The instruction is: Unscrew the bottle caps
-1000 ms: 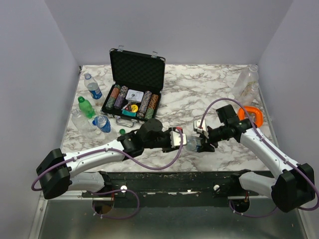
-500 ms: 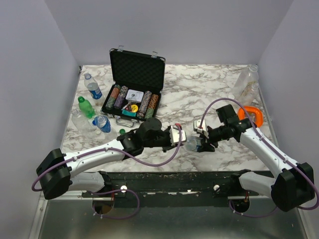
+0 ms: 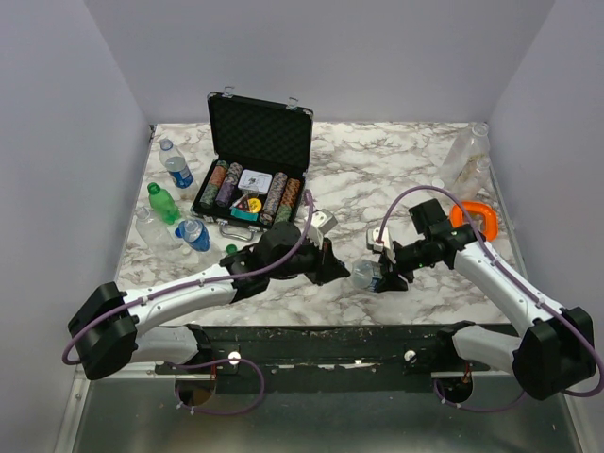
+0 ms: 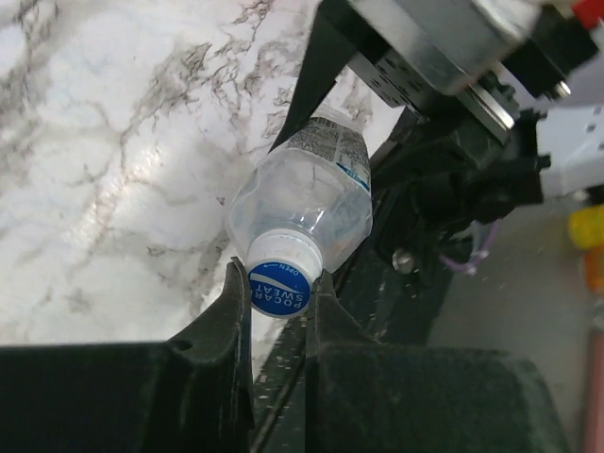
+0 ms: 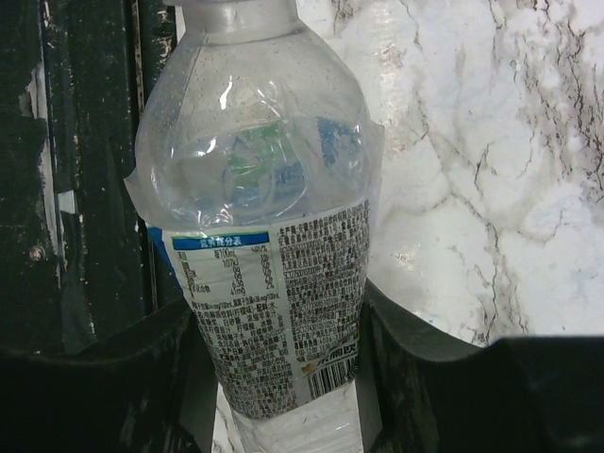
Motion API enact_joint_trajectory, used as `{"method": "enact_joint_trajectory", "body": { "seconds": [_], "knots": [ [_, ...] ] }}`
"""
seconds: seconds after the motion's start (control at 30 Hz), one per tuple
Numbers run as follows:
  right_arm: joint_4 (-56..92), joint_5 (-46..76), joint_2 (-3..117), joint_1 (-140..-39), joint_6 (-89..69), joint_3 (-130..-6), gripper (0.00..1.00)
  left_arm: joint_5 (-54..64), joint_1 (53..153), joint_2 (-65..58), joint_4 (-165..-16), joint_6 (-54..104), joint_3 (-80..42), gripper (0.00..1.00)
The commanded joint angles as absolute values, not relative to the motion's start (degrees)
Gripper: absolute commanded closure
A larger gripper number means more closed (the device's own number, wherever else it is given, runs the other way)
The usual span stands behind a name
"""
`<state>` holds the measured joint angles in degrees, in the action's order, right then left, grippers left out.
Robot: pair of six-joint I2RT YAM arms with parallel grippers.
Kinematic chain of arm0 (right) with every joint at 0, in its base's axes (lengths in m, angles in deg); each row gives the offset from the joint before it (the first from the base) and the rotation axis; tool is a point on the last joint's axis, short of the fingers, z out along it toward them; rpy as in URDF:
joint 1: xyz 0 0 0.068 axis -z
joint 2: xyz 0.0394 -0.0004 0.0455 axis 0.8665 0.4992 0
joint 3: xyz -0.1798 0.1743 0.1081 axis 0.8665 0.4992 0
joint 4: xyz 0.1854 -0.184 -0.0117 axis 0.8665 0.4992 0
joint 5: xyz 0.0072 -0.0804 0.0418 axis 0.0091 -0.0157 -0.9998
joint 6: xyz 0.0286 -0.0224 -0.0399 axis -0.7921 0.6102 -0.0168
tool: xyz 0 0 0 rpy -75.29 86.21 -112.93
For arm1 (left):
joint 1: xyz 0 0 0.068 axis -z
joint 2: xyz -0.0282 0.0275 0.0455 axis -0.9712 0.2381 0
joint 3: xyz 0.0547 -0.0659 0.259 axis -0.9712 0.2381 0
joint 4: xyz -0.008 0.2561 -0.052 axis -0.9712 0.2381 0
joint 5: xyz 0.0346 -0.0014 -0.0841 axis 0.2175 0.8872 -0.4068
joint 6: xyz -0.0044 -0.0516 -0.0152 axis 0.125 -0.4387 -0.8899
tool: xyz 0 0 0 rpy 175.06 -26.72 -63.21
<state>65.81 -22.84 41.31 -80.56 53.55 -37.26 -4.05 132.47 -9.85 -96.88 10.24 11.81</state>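
A white-and-grey marbled counter (image 3: 406, 170) sits between plain pale walls (image 3: 330, 57). We count one blue cap (image 4: 280, 286), round and smooth with white lettering. It sits on one clear bottle (image 4: 304, 193) of thin, crinkled plastic, held sideways at the lower centre of the overhead view. The left jaws are closed onto the cap, a black finger (image 4: 236, 311) against each side. The right jaws are clamped on the bottle's body at its printed label. At the left edge we count four more bottles (image 3: 193, 233), among them one green bottle (image 3: 162, 203), and one loose green cap (image 3: 231, 249). Beside them stands one open black case (image 3: 260, 132) holding rows of striped chips (image 3: 276, 193).
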Motion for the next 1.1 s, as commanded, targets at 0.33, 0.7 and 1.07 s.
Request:
{"method": "enact_joint_trajectory", "body": {
  "seconds": [0.33, 0.7, 1.07],
  "knots": [
    [64.14, -22.21, 42.35, -80.79, 54.39, -38.3, 0.71, 6.64, 134.49, -9.34, -90.54, -10.43, 5.03, 0.53],
    [64.31, -22.21, 42.71, -80.71, 54.39, -38.57, 0.71, 3.56, 133.97, -19.53, -89.84, 11.26, 11.01, 0.17],
    [64.31, -22.56, 42.97, -80.71, 54.47, -38.57, 0.71, -7.22, 133.7, -26.49, -111.8, 43.7, 25.25, 0.01]
  ]
}}
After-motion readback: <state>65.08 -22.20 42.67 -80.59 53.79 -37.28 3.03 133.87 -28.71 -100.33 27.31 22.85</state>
